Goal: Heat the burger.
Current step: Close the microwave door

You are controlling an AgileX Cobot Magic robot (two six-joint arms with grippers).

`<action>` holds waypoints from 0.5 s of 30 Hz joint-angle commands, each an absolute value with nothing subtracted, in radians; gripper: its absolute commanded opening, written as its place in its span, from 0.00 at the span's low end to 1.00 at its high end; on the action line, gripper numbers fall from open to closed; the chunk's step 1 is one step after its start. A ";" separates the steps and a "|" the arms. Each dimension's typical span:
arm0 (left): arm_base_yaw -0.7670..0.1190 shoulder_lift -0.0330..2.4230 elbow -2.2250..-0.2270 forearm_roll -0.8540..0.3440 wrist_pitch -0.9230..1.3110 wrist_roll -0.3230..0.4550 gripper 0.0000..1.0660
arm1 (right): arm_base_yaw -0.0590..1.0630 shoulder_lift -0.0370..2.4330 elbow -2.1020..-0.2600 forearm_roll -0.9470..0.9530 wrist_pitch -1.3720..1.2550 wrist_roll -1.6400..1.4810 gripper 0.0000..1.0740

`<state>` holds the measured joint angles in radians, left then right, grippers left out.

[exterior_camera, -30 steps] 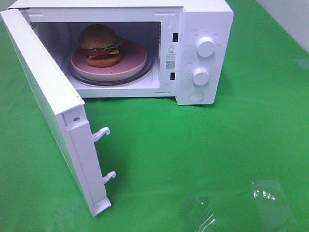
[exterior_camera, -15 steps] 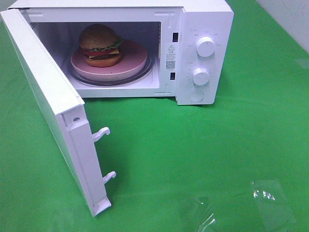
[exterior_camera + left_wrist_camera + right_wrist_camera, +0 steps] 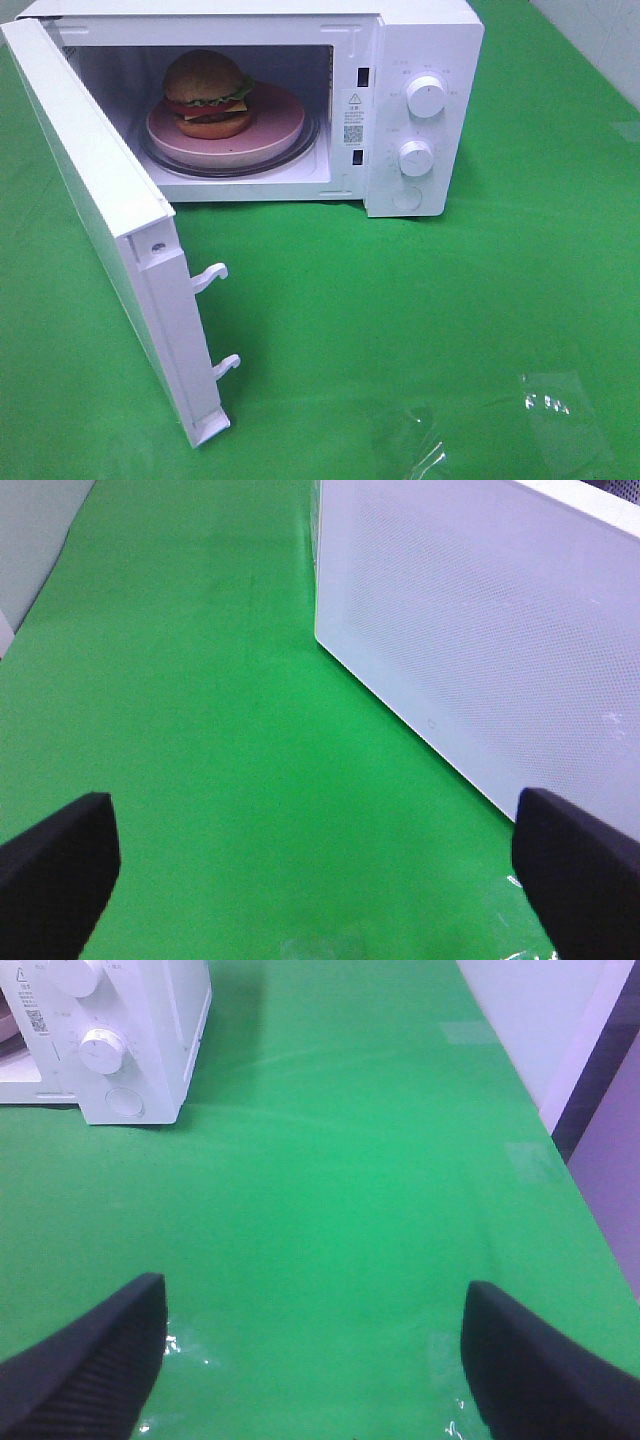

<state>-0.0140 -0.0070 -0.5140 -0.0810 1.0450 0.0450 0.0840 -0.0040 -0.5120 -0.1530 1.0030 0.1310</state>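
The burger (image 3: 206,92) sits on a pink plate (image 3: 275,125) inside the microwave (image 3: 430,40), left of the plate's centre. The plate rests on the glass turntable (image 3: 312,140). The microwave stands at the far side of the green table (image 3: 400,320). Its door (image 3: 90,190) is swung wide open toward the near left, latch hooks (image 3: 210,276) pointing right. Two knobs (image 3: 426,97) sit one above the other on the panel at the right.

The left gripper (image 3: 318,870) hangs over bare table beside the door's outer face, jaws spread wide and empty. The right gripper (image 3: 315,1360) is also spread apart and empty, over the table to the near right of the microwave.
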 commanded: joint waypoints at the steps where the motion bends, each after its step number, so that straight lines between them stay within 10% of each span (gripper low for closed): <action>1: -0.012 -0.023 -0.510 -0.078 1.034 0.040 0.96 | 0.079 -0.030 -0.509 -0.154 1.005 0.138 0.71; 15: -0.012 -0.023 -0.510 -0.078 1.034 0.040 0.96 | 0.079 -0.030 -0.509 -0.154 1.005 0.138 0.71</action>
<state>-0.0140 -0.0070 -0.5140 -0.0800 1.0450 0.0450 0.0840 -0.0040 -0.5120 -0.1530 1.0030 0.1310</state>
